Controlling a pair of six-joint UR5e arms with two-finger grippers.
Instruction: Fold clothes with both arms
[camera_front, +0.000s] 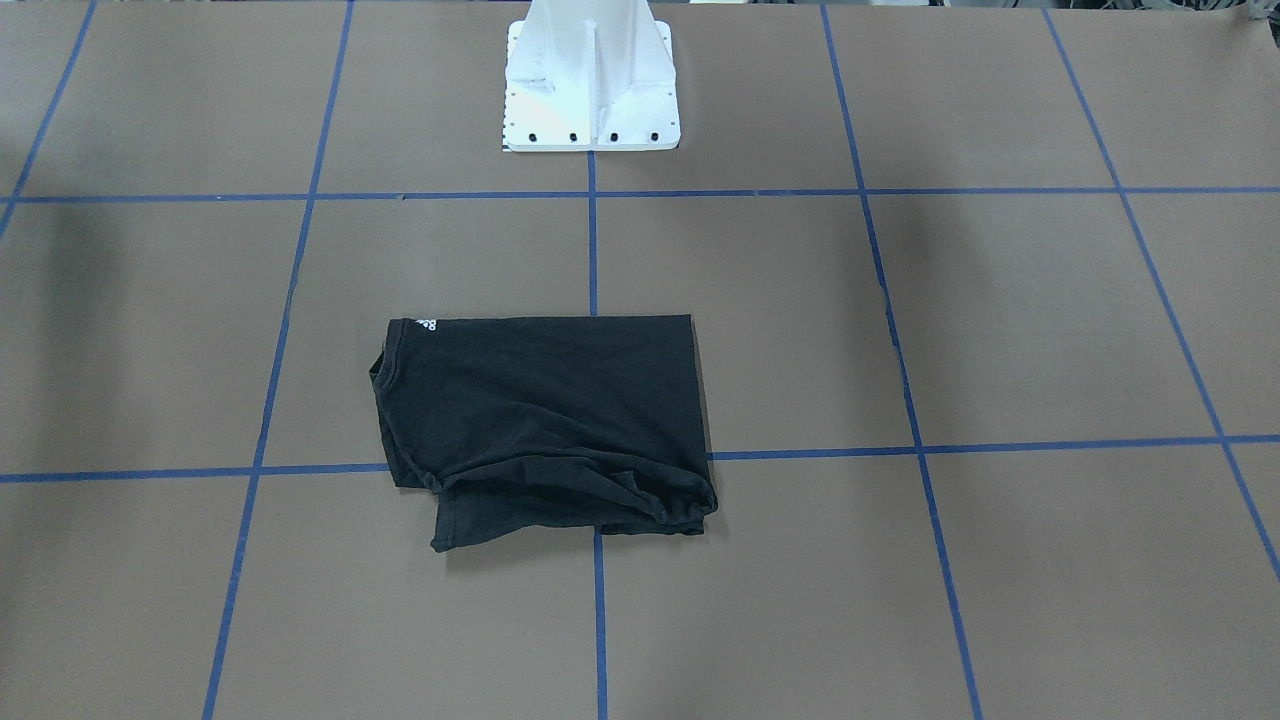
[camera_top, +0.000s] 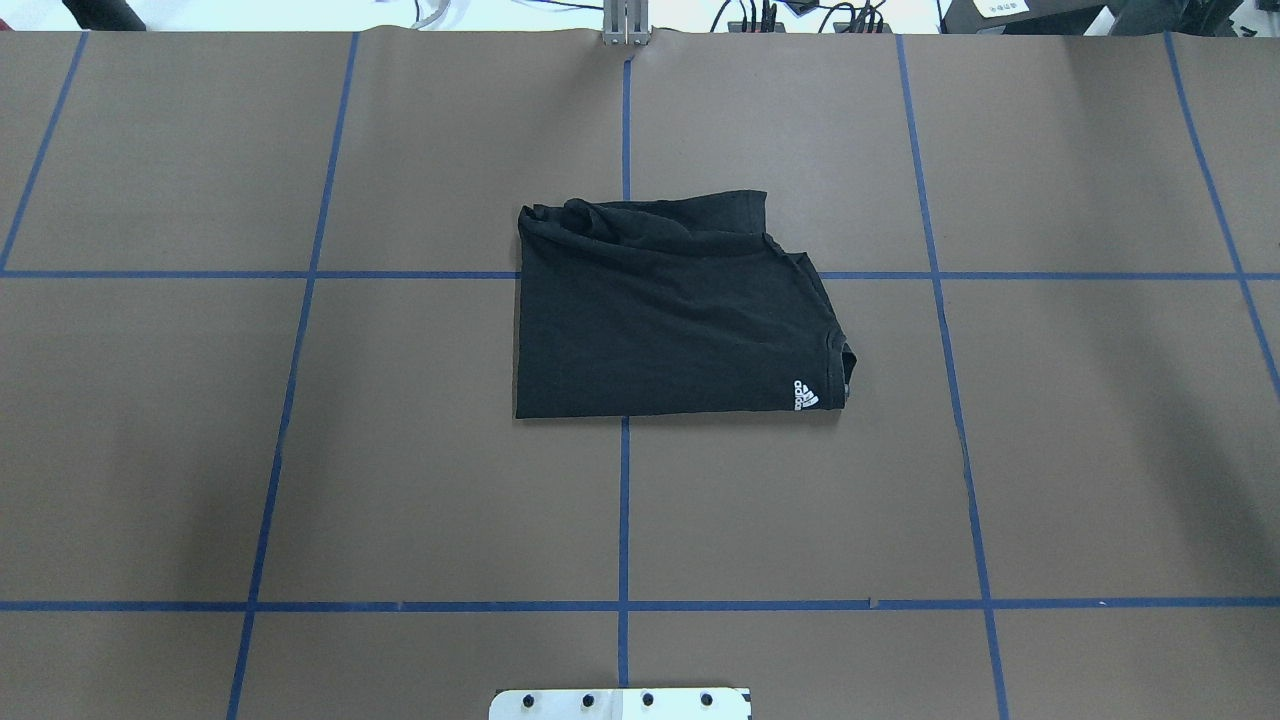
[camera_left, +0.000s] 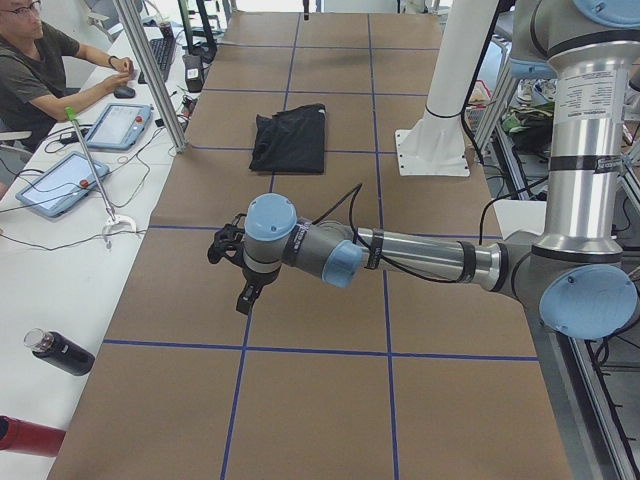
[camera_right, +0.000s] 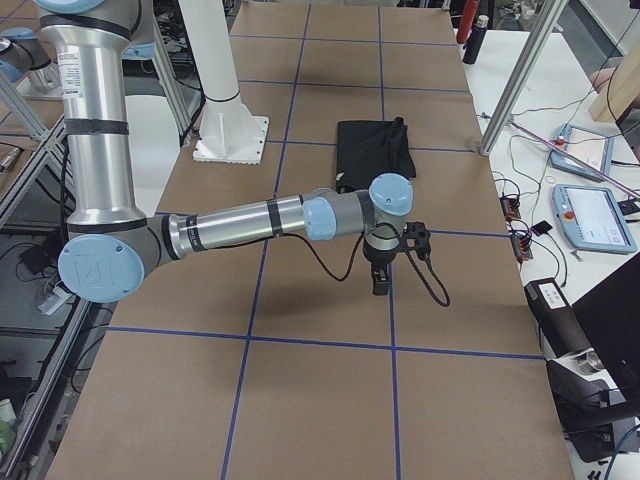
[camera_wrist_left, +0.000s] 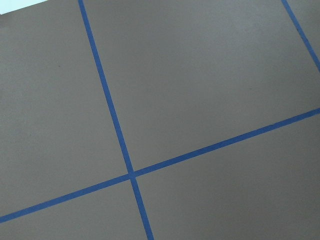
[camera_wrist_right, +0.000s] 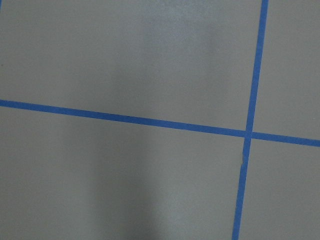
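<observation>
**Folded T-shirt, arms held away**

The black T-shirt (camera_top: 660, 320) lies folded near the centre of the table (camera_top: 300, 450), long axis side to side, collar toward the robot's right. The left gripper (camera_left: 246, 298) and right gripper (camera_right: 380, 283) hang well apart from it; their opening cannot be told. Folding looks nearly done; next, both would reach in to smooth the bunched far edge

Black T-shirt (camera_top: 660, 320), small white logo (camera_top: 806, 394); brown table (camera_top: 1100, 450), blue grid lines (camera_top: 622, 500)
</observation>
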